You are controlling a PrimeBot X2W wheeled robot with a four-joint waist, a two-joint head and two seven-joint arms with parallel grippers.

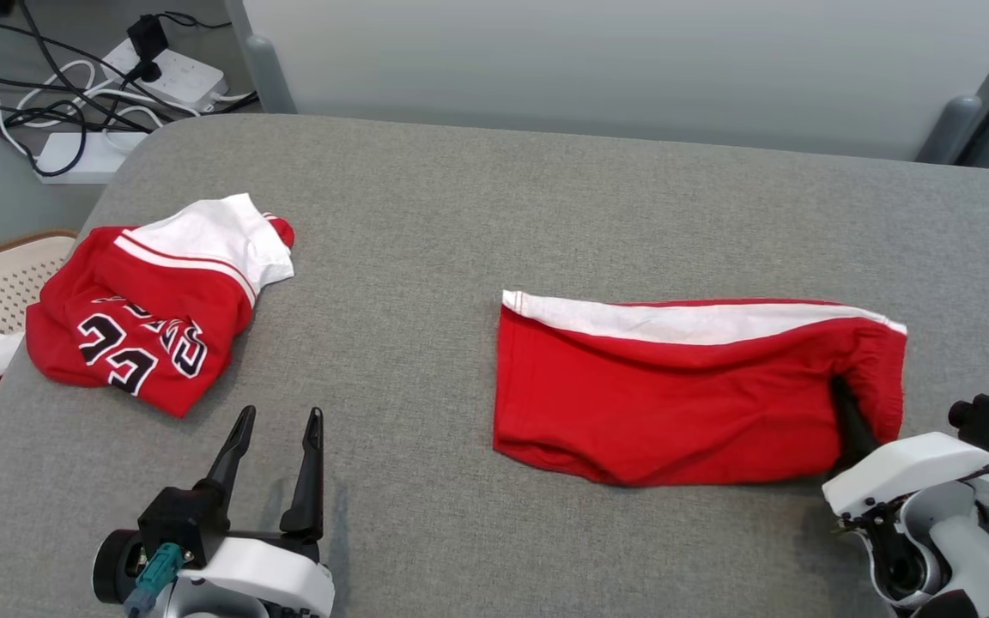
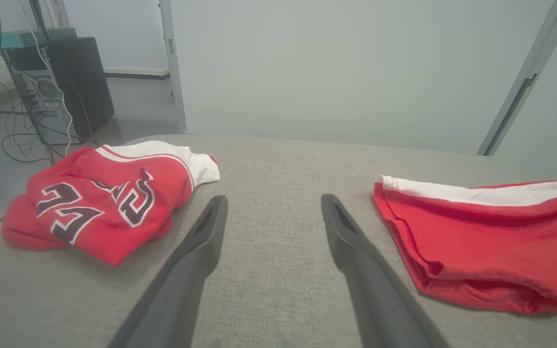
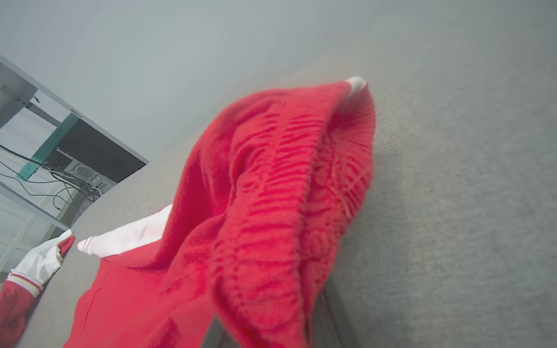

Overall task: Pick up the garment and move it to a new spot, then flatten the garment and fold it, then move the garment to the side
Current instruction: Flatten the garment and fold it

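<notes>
Head view: my right gripper (image 1: 848, 416) pinches the waistband end of the red shorts (image 1: 683, 403), which lie folded right of centre on the grey table (image 1: 460, 215). Lift slowly and keep the layers together. My fingertips are buried in cloth, so I can't tell how many layers are caught. My left gripper (image 1: 280, 414) is spread wide and idle, near the red jersey (image 1: 151, 318).

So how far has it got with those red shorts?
The red shorts already lie folded in half on the grey table. In hand: the right gripper is pinching their elastic waistband end, while the left gripper hovers open. Left: folding them over again, probably.
</notes>
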